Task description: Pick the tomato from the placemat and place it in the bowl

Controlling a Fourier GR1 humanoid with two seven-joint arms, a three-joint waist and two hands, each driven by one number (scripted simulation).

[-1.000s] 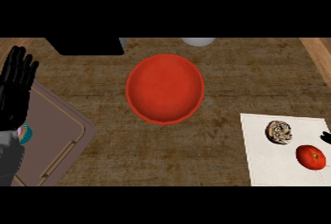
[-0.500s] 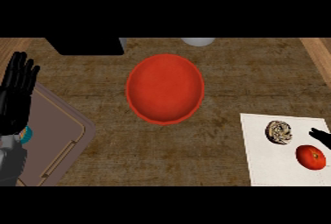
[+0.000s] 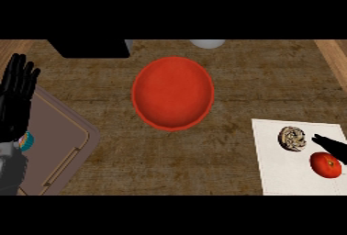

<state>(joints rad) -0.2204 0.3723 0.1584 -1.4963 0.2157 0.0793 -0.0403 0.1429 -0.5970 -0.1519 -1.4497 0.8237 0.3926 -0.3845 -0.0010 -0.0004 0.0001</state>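
Right hand (image 3: 332, 148) reached in over the placemat (image 3: 281, 176), fingers straight and holding nothing; the tomato (image 3: 326, 165) lay just below its fingertips, on the placemat, well right of the red bowl (image 3: 173, 93). Left hand (image 3: 16, 98) rested open, far off.

1. The tomato (image 3: 326, 165) is red and round with a small dark stem spot on top. It lies on the right part of the placemat, near the view's right edge.
2. The placemat (image 3: 284, 170) is white, rectangular and flat on the counter.
3. The bowl (image 3: 173, 93) is red, upright and empty, well apart from the tomato.
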